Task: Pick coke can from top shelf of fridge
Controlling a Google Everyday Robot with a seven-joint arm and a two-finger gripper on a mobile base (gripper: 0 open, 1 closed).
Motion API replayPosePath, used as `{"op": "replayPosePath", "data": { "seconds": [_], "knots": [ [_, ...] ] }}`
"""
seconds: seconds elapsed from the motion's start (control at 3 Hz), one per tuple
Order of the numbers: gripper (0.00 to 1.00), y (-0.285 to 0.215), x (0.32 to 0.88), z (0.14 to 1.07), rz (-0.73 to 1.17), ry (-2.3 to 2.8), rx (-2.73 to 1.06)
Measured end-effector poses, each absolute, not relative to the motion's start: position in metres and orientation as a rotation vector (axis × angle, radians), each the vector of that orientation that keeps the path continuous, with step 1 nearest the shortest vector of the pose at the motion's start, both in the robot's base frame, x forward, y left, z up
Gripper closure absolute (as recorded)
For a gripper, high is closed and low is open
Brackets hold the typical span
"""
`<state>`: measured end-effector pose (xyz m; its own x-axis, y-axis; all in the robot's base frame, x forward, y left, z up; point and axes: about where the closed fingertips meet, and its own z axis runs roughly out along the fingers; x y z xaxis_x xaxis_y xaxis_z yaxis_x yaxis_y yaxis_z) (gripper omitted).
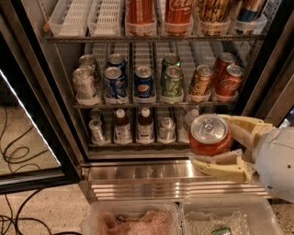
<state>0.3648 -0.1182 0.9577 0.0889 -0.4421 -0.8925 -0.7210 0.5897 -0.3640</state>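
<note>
My gripper [209, 137] is at the lower right, in front of the fridge's ribbed steel base [138, 176]. It is shut on the coke can [210, 134], a red can with a silver pull-tab lid, held upright between the cream fingers [220, 165]. The can's script does not show. The top shelf [151, 39] runs along the top of the view with white plastic lanes. On it stand a red can, a Coca-Cola can [179, 11], a gold can and a blue can. Its left lanes are bare.
The middle shelf holds silver, Pepsi [144, 82], green, orange and red cans [228, 80]. The bottom shelf holds small bottles and cans. The open glass door [27, 137] stands at the left, with cables [14, 156] on the floor. Two clear plastic bins [133, 218] sit below.
</note>
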Motion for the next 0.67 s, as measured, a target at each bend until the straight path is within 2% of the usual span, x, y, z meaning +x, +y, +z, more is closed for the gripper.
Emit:
{"op": "replayPosePath", "data": {
  "seconds": [0.33,0.67],
  "knots": [
    [1.00,-0.0887,0.3495,0.9514,0.343,1.531,-1.079],
    [1.00,-0.0887,0.3495,0.9514,0.343,1.531,-1.079]
  ]
}}
